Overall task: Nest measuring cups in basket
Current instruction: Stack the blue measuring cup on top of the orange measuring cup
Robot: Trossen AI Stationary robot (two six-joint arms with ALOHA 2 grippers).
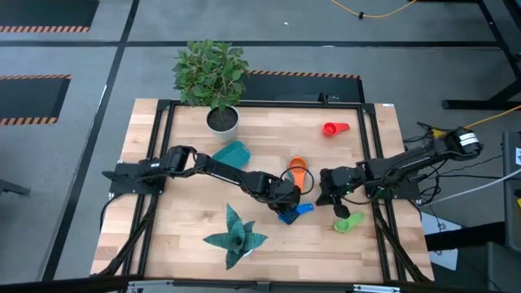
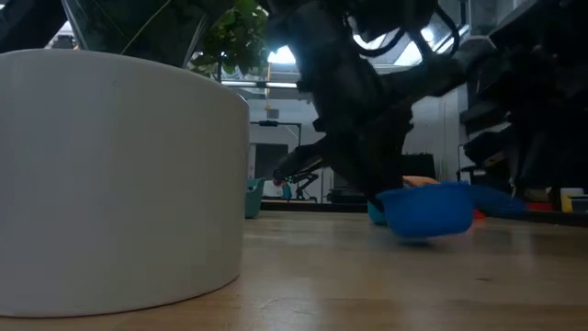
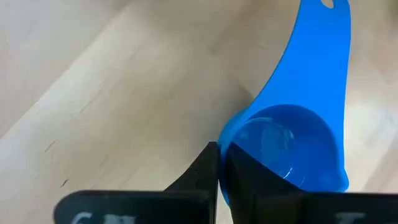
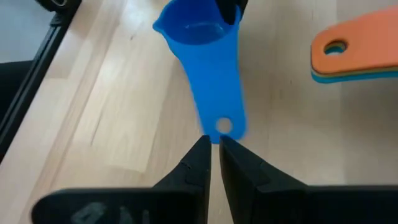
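The blue measuring cup [image 1: 295, 214] sits near the table's middle, bowl toward my left gripper [image 3: 219, 163], which is shut on it. Its handle points toward my right gripper [image 4: 214, 142]. That gripper's fingers are shut just at the handle's free end [image 4: 221, 126]; I cannot tell if they touch it. An orange cup [image 1: 298, 169] lies stacked on a light blue one, their handles [image 4: 354, 53] together. The red cup [image 1: 334, 129] and green cup [image 1: 348, 222] lie apart on the wood. The teal basket [image 1: 230, 153] lies near the pot. My left gripper pinches the blue cup's bowl wall at the rim [image 3: 229, 146], to one side of the handle, one finger inside the bowl and one outside. The cup [image 2: 427, 210] is held about level, low over the table; whether its bottom rests on the wood I cannot tell.
A white plant pot [image 1: 222, 120] with a leafy plant stands at the far edge. A teal artificial plant [image 1: 234, 236] lies near the front edge, and its white pot fills the low view's left. Black frame rails [image 1: 376, 163] run along the table's sides.
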